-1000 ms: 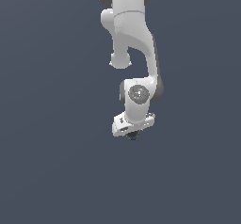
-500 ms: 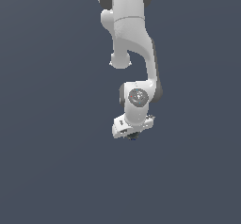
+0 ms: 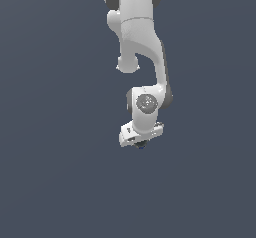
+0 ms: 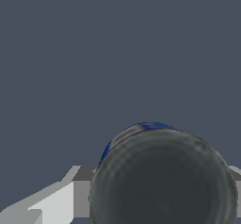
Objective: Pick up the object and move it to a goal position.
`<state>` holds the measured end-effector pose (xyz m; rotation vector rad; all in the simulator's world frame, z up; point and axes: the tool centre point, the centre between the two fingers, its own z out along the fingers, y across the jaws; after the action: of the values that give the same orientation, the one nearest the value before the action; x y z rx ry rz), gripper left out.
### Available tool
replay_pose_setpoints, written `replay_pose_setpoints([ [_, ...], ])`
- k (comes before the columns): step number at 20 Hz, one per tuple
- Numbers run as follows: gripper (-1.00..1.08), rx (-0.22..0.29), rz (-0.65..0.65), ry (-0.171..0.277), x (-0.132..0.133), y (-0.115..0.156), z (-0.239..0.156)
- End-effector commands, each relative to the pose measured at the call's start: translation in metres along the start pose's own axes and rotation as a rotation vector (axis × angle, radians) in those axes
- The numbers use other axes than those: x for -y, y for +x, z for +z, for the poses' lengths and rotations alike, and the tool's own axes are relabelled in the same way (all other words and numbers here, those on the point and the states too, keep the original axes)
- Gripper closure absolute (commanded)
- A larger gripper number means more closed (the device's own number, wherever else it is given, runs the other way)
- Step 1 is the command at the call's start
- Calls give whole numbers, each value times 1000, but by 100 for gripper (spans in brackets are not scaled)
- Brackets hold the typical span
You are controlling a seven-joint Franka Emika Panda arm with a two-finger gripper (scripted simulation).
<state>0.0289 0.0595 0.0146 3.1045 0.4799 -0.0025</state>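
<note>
Exterior view shows our tool (image 3: 140, 141) clamped on the can (image 3: 142, 144), so we judge pickup done, with the carry to an unseen goal left.

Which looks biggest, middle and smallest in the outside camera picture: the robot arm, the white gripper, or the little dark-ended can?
1. The robot arm, by far the biggest.
2. The white gripper.
3. The dark-ended can, smallest, just peeking out under the gripper, so partly hidden.
</note>
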Motion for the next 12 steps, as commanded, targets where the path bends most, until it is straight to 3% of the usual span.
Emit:
replay_pose_setpoints([
  [1, 108, -1, 0, 0, -1, -1, -3],
  [12, 108, -1, 0, 0, -10, -23, -45],
])
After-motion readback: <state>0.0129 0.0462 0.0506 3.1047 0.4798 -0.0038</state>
